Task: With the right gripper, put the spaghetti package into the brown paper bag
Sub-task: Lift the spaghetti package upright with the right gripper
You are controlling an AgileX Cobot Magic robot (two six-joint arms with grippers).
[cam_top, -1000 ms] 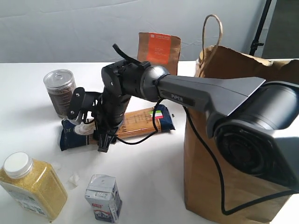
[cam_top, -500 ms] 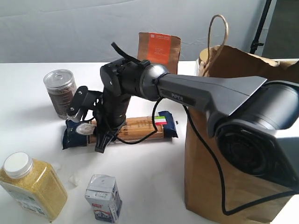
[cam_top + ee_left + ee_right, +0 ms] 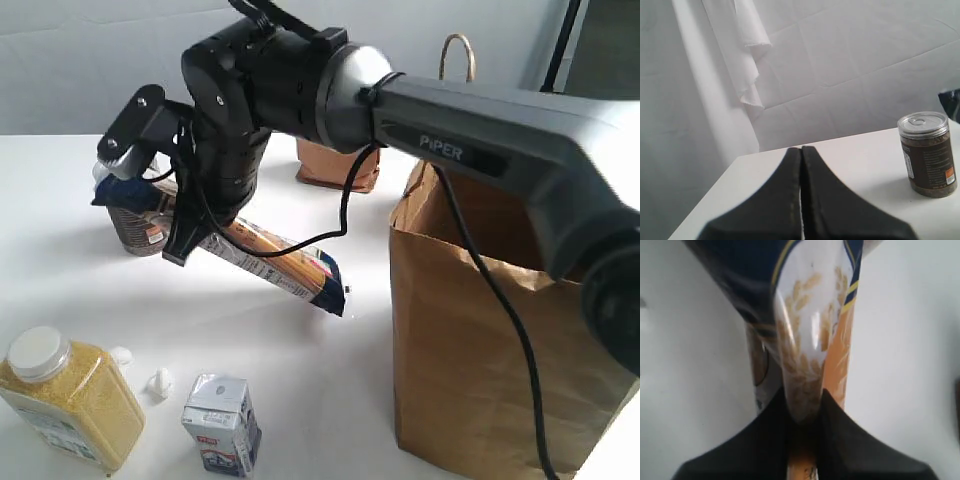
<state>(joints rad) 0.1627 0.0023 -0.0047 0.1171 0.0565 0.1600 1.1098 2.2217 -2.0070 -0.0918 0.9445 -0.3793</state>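
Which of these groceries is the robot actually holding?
The spaghetti package, the long clear pack with navy ends: it hangs tilted from the right gripper, while the tin, the yellow-grain jar and the small carton stand on the table.

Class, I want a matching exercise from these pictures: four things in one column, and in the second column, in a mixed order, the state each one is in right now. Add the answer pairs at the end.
Column one
1. spaghetti package
2. brown paper bag
3. jar of yellow grains
4. left gripper

Column two
A. shut, holding nothing
B. standing upright, top open
C. tilted, one end held high by the right gripper
D. upright, white cap on

Pairs: 1-C, 2-B, 3-D, 4-A
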